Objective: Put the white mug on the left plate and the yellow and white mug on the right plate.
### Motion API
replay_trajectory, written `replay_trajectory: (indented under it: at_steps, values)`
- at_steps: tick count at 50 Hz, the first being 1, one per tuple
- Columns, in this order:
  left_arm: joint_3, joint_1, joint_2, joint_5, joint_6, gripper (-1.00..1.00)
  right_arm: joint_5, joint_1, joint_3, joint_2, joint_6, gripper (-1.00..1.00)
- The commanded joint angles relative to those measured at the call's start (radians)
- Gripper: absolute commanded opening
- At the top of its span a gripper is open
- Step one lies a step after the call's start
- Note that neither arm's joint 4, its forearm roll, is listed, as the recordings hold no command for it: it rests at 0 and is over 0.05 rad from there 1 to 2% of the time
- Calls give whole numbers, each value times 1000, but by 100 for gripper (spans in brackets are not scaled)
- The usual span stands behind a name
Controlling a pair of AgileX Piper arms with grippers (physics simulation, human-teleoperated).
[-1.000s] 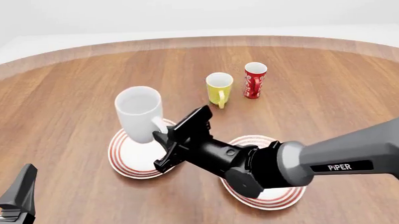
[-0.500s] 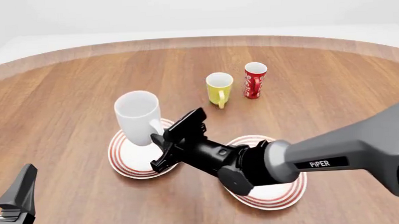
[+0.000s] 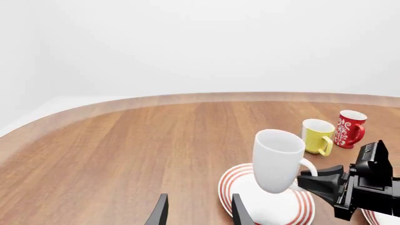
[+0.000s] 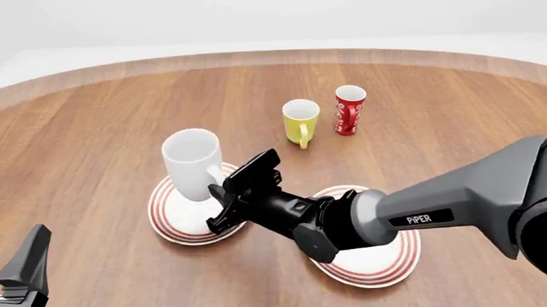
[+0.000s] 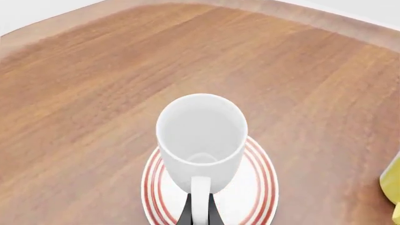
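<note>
My right gripper (image 4: 225,193) is shut on the handle of the white mug (image 4: 192,162). It holds the mug slightly tilted, low over the left plate (image 4: 169,215). The right wrist view looks down into the white mug (image 5: 201,133), with the fingers pinching its handle over the left plate (image 5: 257,185). The yellow and white mug (image 4: 301,120) stands on the table farther back. The right plate (image 4: 387,267) lies partly under my right arm. My left gripper (image 3: 198,216) is open and holds nothing at the near left, short of the white mug (image 3: 278,159).
A tall red patterned cup (image 4: 348,110) stands just right of the yellow and white mug. The curved far edge of the wooden table (image 4: 270,58) runs across the back.
The right gripper has lowered the white mug toward the left plate, and the arm has dropped with it. The left gripper has not moved.
</note>
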Motion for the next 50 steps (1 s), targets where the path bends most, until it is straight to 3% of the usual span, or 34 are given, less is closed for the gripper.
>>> replay_trajectory:
  at_steps: [1,50]
  values:
    - [0,0,0,0,0,100,11,-5,-23,23,13,-100]
    - [0,0,0,0,0,100,47,-5,-77,97,47,-100]
